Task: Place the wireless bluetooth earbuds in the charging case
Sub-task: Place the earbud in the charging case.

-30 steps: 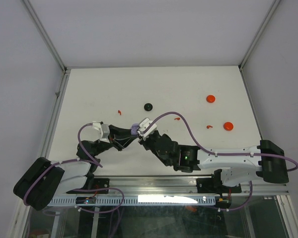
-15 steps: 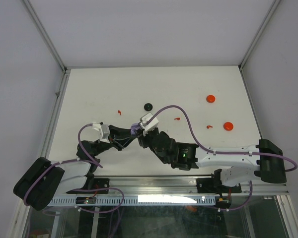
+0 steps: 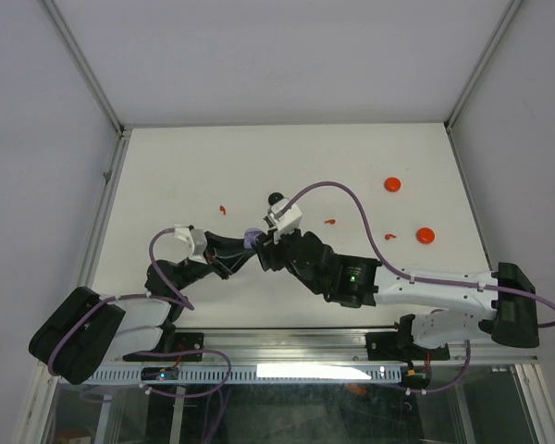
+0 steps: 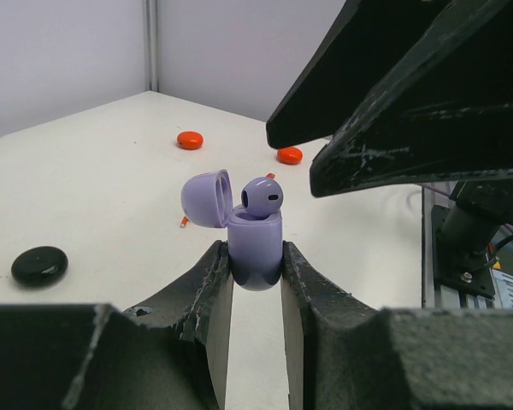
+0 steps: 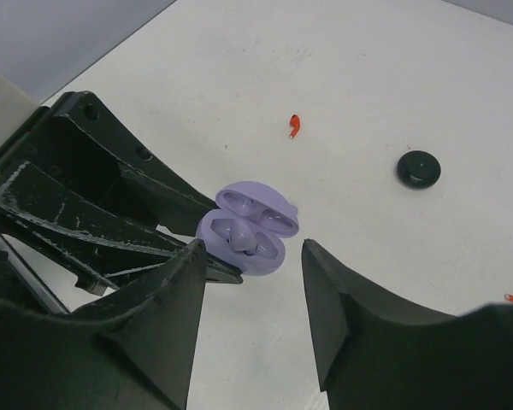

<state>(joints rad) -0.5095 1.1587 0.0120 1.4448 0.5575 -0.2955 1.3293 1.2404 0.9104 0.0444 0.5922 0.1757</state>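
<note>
One lavender earbud [image 4: 262, 198] sits upright in the case [image 4: 255, 249] clamped by the left pincer [image 4: 255, 282]; the right pincer [image 5: 252, 295], parted and empty, hovers directly above.

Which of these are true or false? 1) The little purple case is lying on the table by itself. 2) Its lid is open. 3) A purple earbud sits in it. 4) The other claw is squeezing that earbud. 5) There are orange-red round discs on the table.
1) False. The left gripper holds the purple case between its fingers, above the table.
2) True. The lid is flipped open.
3) True. A lavender earbud sits in the case, its rounded top sticking out.
4) False. The right gripper has its jaws apart, with nothing between them; it is not touching the earbud.
5) True. Two red discs lie at the far right.
</note>
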